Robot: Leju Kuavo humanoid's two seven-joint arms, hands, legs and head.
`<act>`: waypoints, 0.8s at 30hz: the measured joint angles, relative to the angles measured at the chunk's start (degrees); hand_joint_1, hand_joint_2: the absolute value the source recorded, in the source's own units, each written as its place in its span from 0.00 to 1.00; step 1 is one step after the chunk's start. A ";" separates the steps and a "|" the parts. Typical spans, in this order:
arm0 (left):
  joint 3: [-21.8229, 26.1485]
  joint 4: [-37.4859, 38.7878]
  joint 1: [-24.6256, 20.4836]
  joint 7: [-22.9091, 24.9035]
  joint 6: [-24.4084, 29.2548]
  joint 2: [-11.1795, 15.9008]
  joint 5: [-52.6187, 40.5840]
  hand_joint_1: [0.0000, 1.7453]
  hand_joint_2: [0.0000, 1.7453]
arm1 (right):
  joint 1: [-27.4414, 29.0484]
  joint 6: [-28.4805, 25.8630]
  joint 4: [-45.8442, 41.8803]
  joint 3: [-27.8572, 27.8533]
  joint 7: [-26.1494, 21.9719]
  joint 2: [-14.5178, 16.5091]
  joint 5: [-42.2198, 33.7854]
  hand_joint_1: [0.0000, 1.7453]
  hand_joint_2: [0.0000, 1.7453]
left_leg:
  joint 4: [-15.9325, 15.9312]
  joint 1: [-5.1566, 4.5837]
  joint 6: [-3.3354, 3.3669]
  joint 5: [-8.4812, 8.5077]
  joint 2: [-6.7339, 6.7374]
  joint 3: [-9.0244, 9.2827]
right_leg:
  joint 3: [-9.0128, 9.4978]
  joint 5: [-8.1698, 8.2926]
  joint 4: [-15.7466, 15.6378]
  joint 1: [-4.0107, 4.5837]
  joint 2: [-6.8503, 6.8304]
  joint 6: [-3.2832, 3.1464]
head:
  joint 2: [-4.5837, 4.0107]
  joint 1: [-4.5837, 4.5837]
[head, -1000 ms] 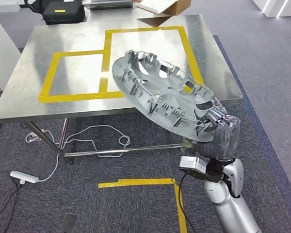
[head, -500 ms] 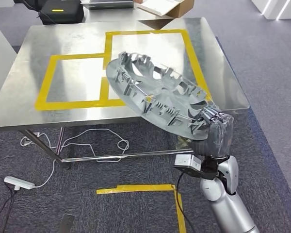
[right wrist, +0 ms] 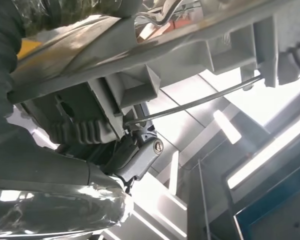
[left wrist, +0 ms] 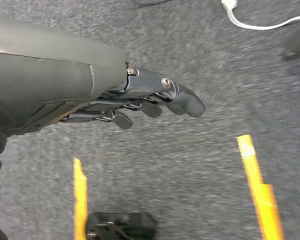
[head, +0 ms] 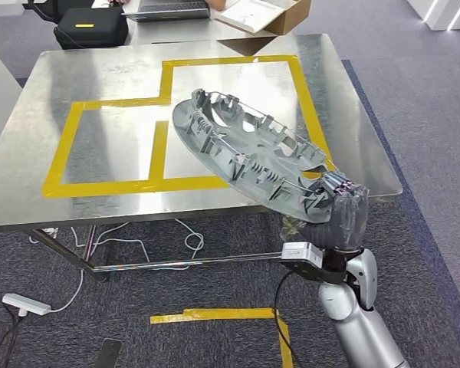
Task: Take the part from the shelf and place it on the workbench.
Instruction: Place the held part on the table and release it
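The right hand (head: 344, 213) grips the rim of the grey ribbed wheel-cover part (head: 252, 153), holding it tilted above the steel tabletop (head: 100, 199), over its near right yellow-taped area. The left hand (left wrist: 141, 97) hangs above carpet, fingers extended and apart, holding nothing.

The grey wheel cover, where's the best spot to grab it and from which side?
Probably by its rim, from the near edge, as the right hand grips the wheel cover now. The rim is thin and continuous; the ribbed inner face, turned up, offers only small clips.
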 joint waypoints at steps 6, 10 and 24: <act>-0.01 -0.01 0.03 0.91 1.56 -0.10 -0.16 0.00 1.00 | 0.33 -0.12 0.10 -0.08 -0.32 0.12 0.08 1.00 1.00 | 12.02 0.44 -1.26 -4.00 0.12 -9.18 | 3.72 -2.53 -0.37 -0.17 0.21 -0.54 | 0.00 -0.11; -0.02 0.01 0.02 1.08 2.01 -0.09 -0.20 0.00 1.00 | 0.32 -0.13 0.11 -0.09 -0.61 0.34 -0.15 1.00 1.00 | 1.00 0.26 -0.53 6.17 0.37 -7.95 | 5.66 -4.20 -0.32 -0.07 0.41 0.26 | 0.00 -0.13; -1.11 -0.01 -0.75 1.95 2.28 -0.36 -0.68 0.00 1.00 | -2.63 -0.02 1.56 0.89 0.29 0.80 5.35 1.00 1.00 | -1.59 0.11 1.75 5.31 0.10 -5.63 | -1.19 -3.45 6.99 -0.06 0.23 2.03 | 0.00 0.39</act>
